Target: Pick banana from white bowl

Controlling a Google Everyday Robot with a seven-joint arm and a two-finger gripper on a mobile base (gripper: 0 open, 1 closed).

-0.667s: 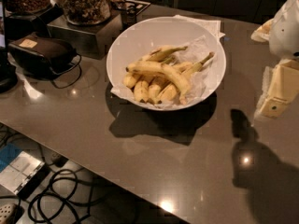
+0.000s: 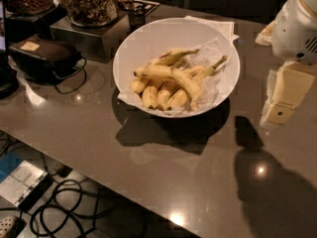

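step: reach | banana lies atop the pile in bowl | gripper right of bowl, apart; open | we'd descend over bowl and grasp banana mid-length, crosswise

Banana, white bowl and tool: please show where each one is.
banana (image 2: 173, 76), camera view, middle of the long top fruit.
white bowl (image 2: 148, 38), camera view, bare inner wall, upper left.
tool (image 2: 281, 103), camera view, pale lower part, right of the bowl.
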